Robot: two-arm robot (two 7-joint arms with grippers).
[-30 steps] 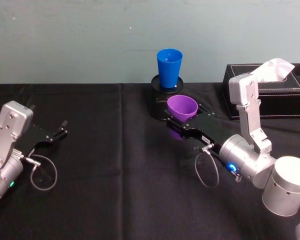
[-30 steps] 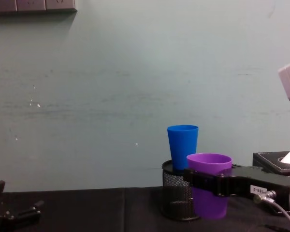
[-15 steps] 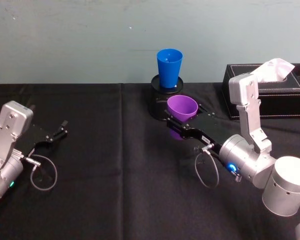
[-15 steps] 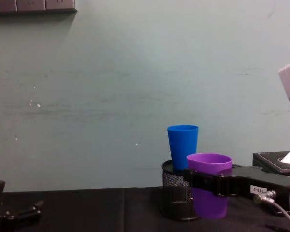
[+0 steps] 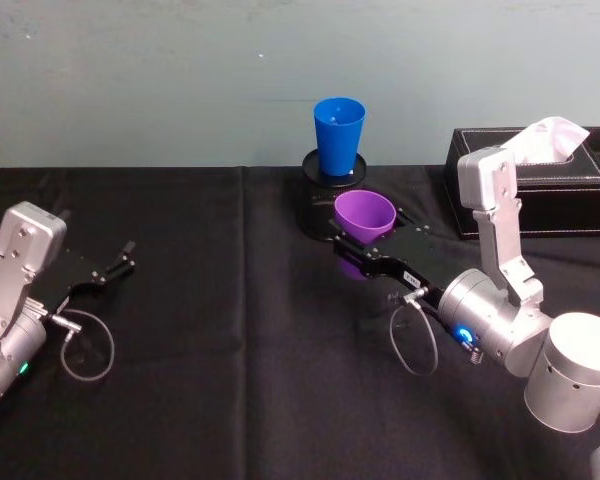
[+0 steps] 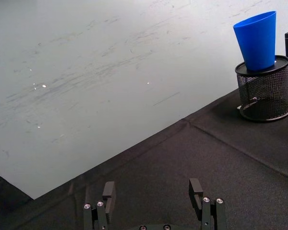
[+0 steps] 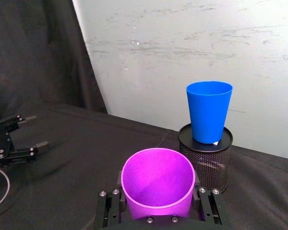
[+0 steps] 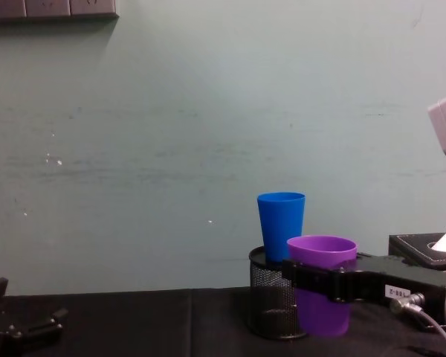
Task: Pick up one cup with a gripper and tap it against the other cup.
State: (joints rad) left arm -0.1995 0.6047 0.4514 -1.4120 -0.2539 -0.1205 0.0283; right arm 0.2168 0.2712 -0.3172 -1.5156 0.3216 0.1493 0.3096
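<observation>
The purple cup (image 5: pixel 365 214) (image 7: pixel 157 182) (image 8: pixel 322 250) is upright, held just above the black cloth, with my right gripper (image 5: pixel 366 236) (image 7: pixel 158 211) (image 8: pixel 312 275) shut on its sides. Close behind it the blue cup (image 5: pixel 339 135) (image 7: pixel 209 110) (image 8: pixel 281 219) (image 6: pixel 257 40) stands upright on top of a black wire-mesh pen holder (image 5: pixel 320 205) (image 7: pixel 206 160) (image 8: pixel 269 305) (image 6: pixel 263 93). A small gap separates the two cups. My left gripper (image 5: pixel 115 266) (image 6: pixel 152 191) (image 7: pixel 17 143) rests open at the table's left, holding nothing.
A black tissue box (image 5: pixel 550 190) (image 8: pixel 424 256) with a white tissue sticking out stands at the back right, beside my right arm. A black cloth (image 5: pixel 230 330) covers the table, and a pale green wall runs along its far edge.
</observation>
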